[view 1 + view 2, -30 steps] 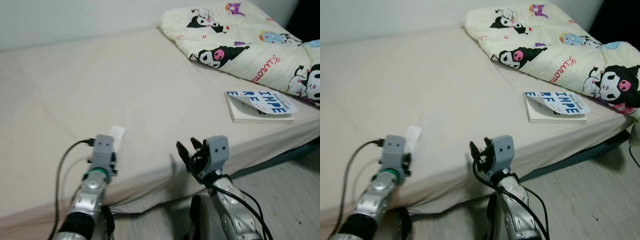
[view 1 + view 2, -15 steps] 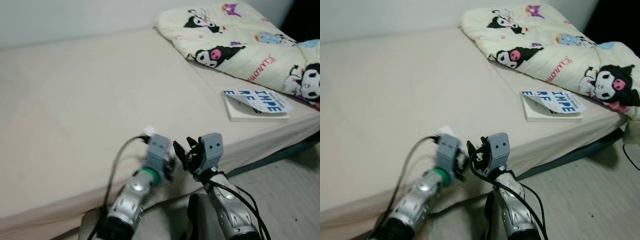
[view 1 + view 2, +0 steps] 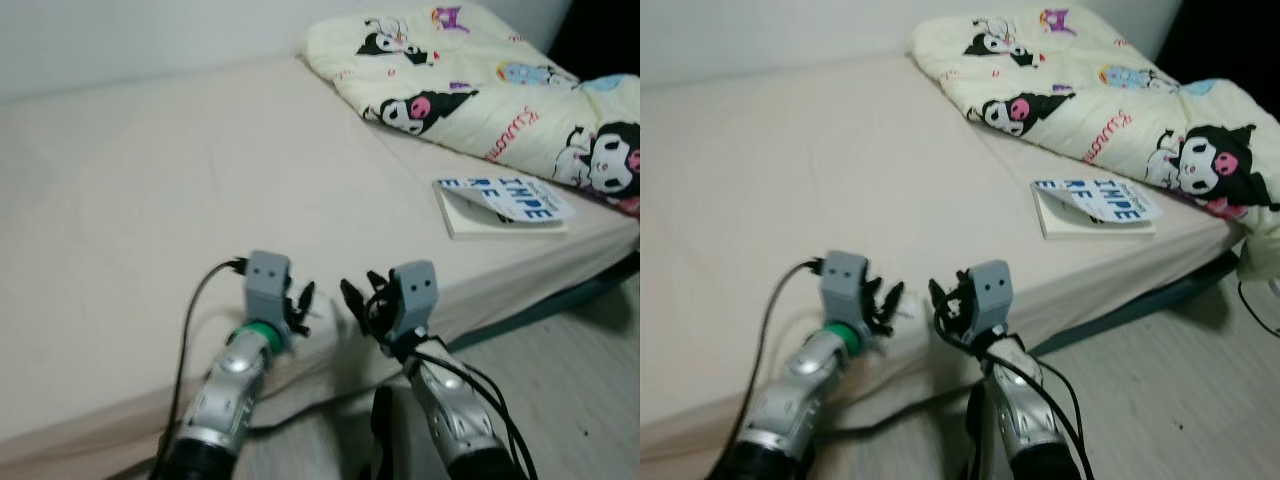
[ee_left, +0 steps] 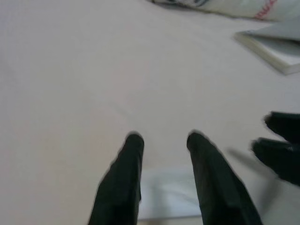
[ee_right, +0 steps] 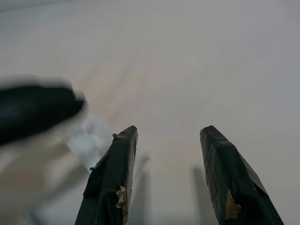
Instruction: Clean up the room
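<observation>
Left gripper [image 4: 161, 140]: fingers spread, holding nothing, poised over a white paper scrap [image 4: 168, 194] on the bed [image 3: 150, 180] near its front edge. Right gripper [image 5: 166, 136]: fingers spread, empty, just beside the scrap. The scrap's outline is blurred and partly covered by the left fingers.

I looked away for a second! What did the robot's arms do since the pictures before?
The left gripper swung inward along the bed's edge toward the right gripper, and now sits open with its fingers over the small white paper on the bed. The right gripper barely moved and stays open. The book and cartoon blanket lie where they were.
</observation>
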